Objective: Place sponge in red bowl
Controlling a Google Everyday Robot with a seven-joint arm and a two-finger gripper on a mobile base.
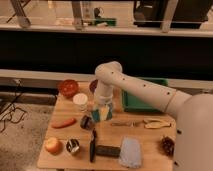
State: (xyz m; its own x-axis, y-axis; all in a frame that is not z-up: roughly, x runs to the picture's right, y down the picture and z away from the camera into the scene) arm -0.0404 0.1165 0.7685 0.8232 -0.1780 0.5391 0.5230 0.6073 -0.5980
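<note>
- While carrying over the wooden table, stay high enough to clear everything standing beneath the gripper; at present near mid-table.
- Swing the white arm as a whole rather than dragging the wrist sideways; long forearm reaching away to the right of the gripper, across the green bin.
- Ignore the grey-blue cloth, nearer than the gripper and to its right: the wrong soft thing, no part in this step.
- Aim for the red bowl, beyond the gripper and to its left, well apart from it, by the table's back edge; centre over the hollow before letting go, not over the rim.
- Steer clear of the purple bowl, just behind the gripper and mostly hidden by the arm; similar in size, easy to take for the goal.
- Pass above the white cup, between gripper and red bowl; probably light, likely to topple at a brush.
- Hold the pinch: jaws pressed together on the teal sponge, hanging at the fingertips; hard to tell whether clear of the boards. Soft pad, apt to sag or swing, hence a slow sweep.
- Mind the small dark cup, just left of the gripper and a little nearer; lift first, then go sideways.
- Release only once low over the bowl's hollow, to avoid a bounce off the glossy rim.
</note>
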